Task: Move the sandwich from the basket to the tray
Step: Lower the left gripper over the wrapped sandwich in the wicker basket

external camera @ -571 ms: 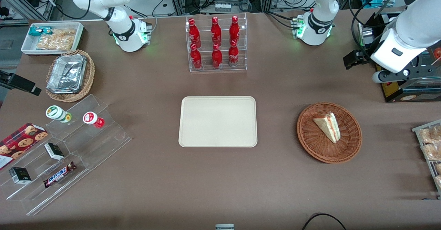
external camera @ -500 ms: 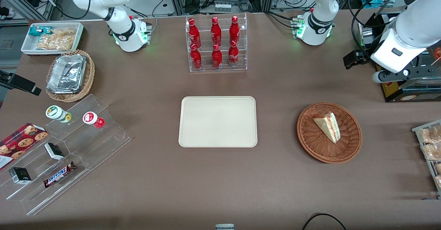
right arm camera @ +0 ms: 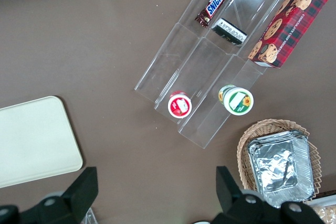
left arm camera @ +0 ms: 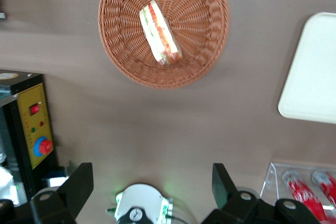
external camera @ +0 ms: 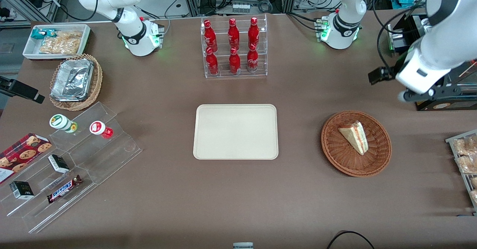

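Note:
The sandwich (external camera: 354,137) (left arm camera: 160,32), a white wedge with red and green filling, lies in the round reddish-brown wicker basket (external camera: 335,159) (left arm camera: 205,61). The beige tray (external camera: 235,131) (left arm camera: 315,72) (right arm camera: 37,140) rests flat at the table's middle with nothing on it. My gripper (external camera: 407,95) (left arm camera: 151,182) hangs high above the table, farther from the front camera than the basket and toward the working arm's end. Its fingers stand wide apart, open, with nothing between them.
A clear rack of red bottles (external camera: 234,47) (left arm camera: 304,187) stands farther from the camera than the tray. A black box with a red button (left arm camera: 34,129) sits near the basket. A snack bin (external camera: 466,159) lies at the working arm's end. A stepped acrylic shelf (external camera: 74,159) and a foil-filled tan basket (external camera: 76,81) lie toward the parked arm's end.
My arm and gripper have shifted a little toward the basket. The sandwich, basket and tray have not moved.

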